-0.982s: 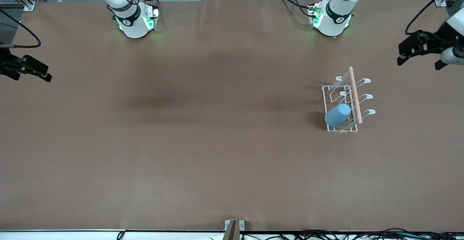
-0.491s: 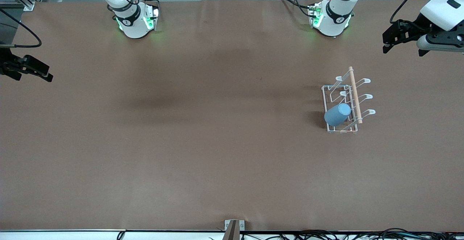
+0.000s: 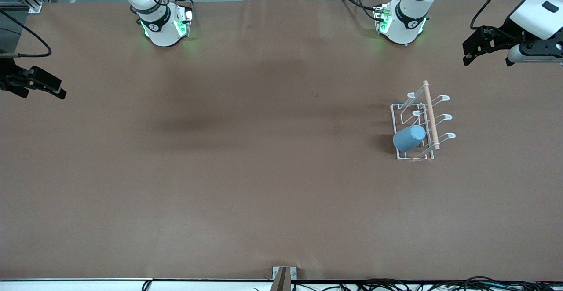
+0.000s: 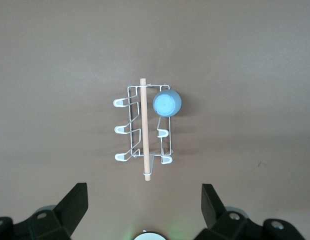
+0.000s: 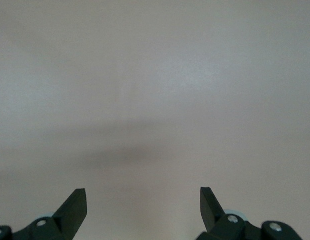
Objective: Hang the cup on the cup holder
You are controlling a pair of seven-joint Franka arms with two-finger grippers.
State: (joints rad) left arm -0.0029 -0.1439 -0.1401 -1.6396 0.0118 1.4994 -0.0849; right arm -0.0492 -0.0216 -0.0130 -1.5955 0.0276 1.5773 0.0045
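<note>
- Surface: brown, matte, spanning the front view; both arm bases stand along its 12 o'clock edge.
- Left arm: reaches out past the left arm's end of the surface. Left gripper hangs in the air over that end, at about 1 o'clock from the cup holder. Fingers spread wide, nothing between them.
- Right arm: waits at the right arm's end. Right gripper hangs over the surface edge there, well apart from the rack. Fingers spread wide, holding nothing; only bare surface under them in the right wrist view.
- Cup holder: white wire rack, rectangular base, wooden rod along its top, looped prongs on both sides. Stands toward the left arm's end, nearer to the front camera than the left arm's base.
- Cup: light blue, hung tilted on a prong at the 6 o'clock end of the rack, closed bottom pointing up and out toward the left arm's end. In the left wrist view the cup shows its round bottom, just beside the rod.
</note>
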